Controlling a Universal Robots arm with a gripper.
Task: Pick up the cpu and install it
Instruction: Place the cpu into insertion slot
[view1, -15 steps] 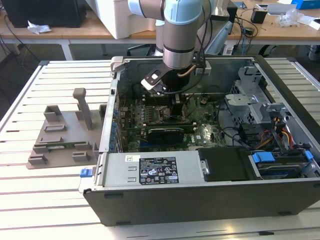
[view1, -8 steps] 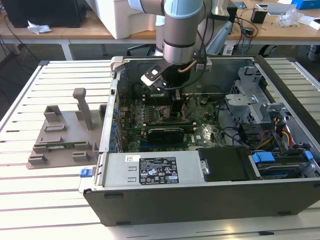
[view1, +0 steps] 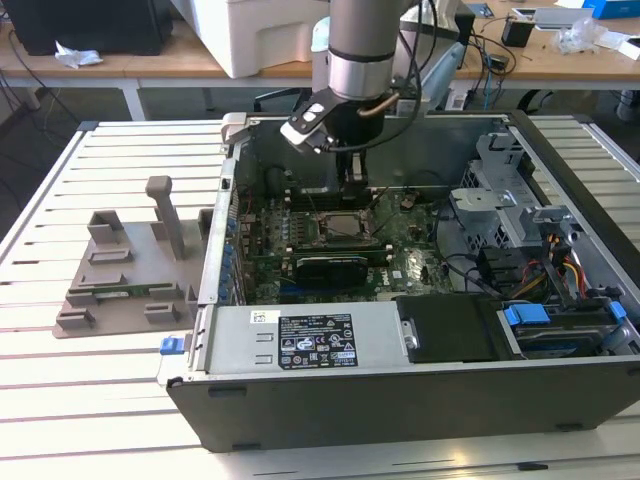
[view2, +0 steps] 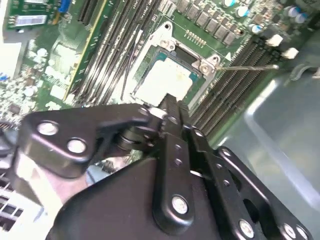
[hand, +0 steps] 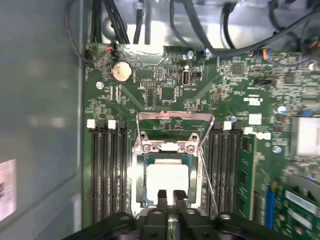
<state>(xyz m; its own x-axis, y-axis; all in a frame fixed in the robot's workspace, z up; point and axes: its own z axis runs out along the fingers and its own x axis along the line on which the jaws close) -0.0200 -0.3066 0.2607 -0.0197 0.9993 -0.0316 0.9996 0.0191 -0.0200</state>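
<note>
CPU (hand: 167, 180) lies in open socket (hand: 138, 170) beneath gripper (hand: 171, 196), fingers (hand: 161, 195) closed on nothing; any downward nudge could skew it in its seat.

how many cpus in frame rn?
1. The cpu sits in the socket on the motherboard, right under the gripper. The arm covers part of the board, so another could be hidden.
</note>
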